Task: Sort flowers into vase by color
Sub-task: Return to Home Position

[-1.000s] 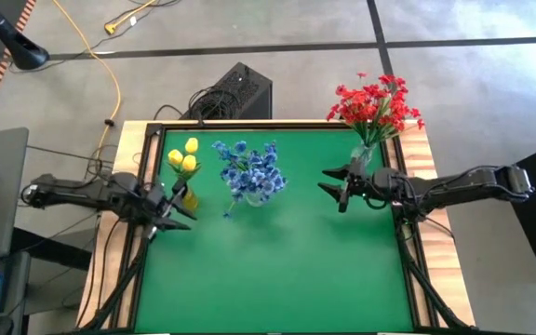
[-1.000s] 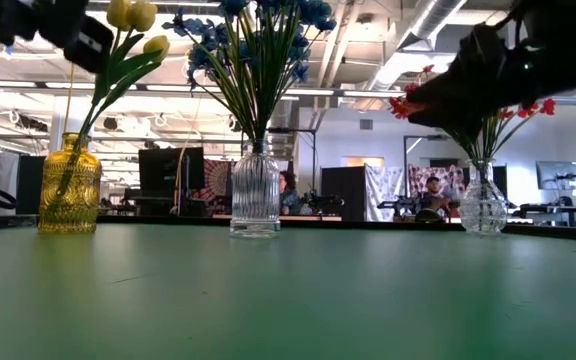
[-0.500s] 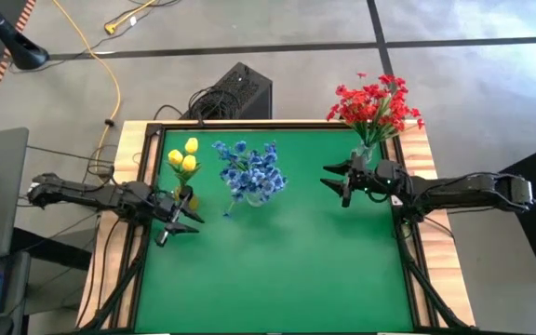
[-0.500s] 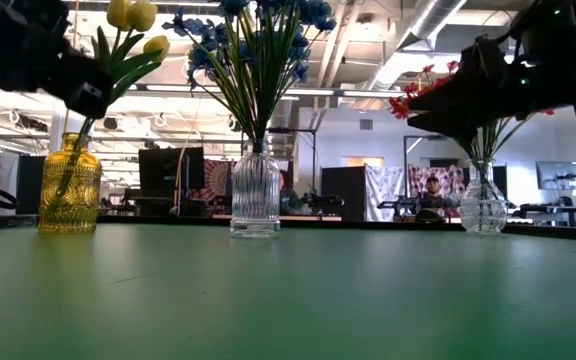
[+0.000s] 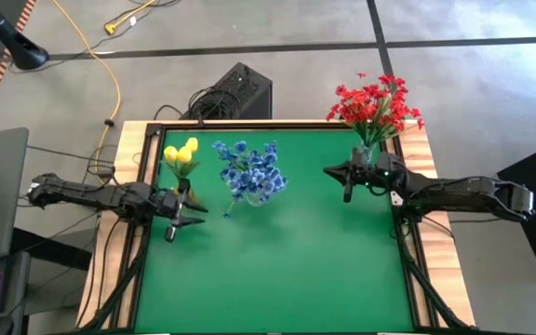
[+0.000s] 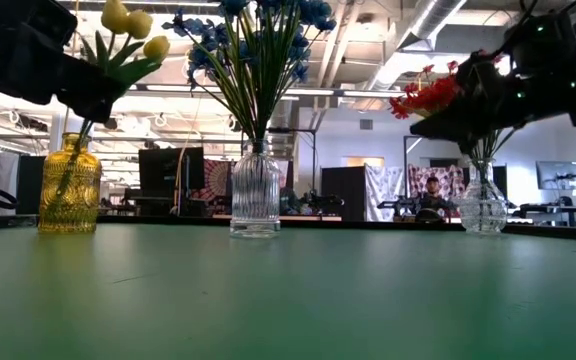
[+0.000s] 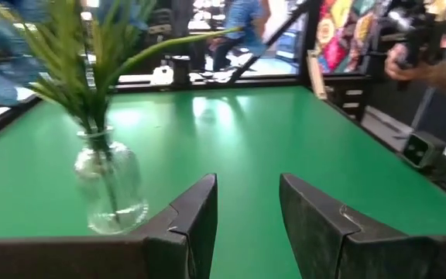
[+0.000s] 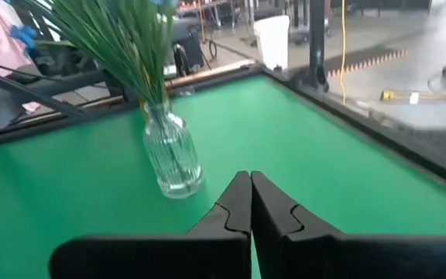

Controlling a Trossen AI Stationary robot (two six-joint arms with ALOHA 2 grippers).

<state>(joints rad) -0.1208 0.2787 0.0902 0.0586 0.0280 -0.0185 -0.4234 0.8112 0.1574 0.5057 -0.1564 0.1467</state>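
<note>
Three vases stand on the green table (image 5: 277,270). A yellow glass vase (image 6: 68,185) holds the yellow flowers (image 5: 181,154). A ribbed clear vase (image 8: 170,159) holds the blue flowers (image 5: 249,172). A round clear vase (image 6: 483,205) at the far right holds the red flowers (image 5: 375,104). My left gripper (image 5: 184,221) hovers level and open beside the yellow vase, with nothing between its fingers (image 7: 196,213). Its wrist stands in front of the yellow stems in the low view. My right gripper (image 5: 345,177) hovers shut and empty beside the red flowers' vase, pointing toward the table's left.
A raised wooden and black frame (image 5: 415,233) rims the table. A black box with cables (image 5: 235,93) sits beyond the far edge. A person's arm (image 7: 432,66) shows past the table's right side. The near half of the green table holds no objects.
My right gripper has shut on nothing and swung toward the table's far edge, closer to the red flowers' vase. My left gripper has sunk beside the yellow vase and tipped up to point level, still open. The yellow buds lean slightly more to the left.
</note>
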